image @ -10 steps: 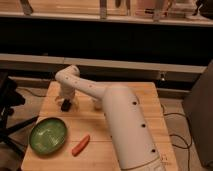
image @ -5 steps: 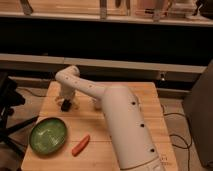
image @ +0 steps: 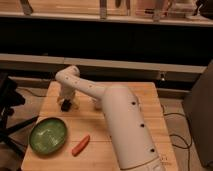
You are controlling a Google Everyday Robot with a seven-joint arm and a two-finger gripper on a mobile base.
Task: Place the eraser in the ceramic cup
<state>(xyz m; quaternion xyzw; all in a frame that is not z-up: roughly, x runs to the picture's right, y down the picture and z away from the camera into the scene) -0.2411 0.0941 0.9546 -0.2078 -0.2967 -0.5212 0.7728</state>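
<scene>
My gripper (image: 65, 101) hangs down over the back left part of the wooden table (image: 125, 92), at the end of the white arm (image: 115, 120) that crosses the table from the front right. A small dark block, the eraser (image: 65, 106), lies on the table right under the gripper, touching it or very close. A small whitish shape (image: 97, 104) peeks out at the arm's left edge; I cannot tell whether it is the ceramic cup.
A wide green bowl (image: 48, 134) stands at the front left. An orange carrot-like stick (image: 81, 145) lies to its right. A dark chair or stand (image: 7, 100) is left of the table, with cables on the floor to the right.
</scene>
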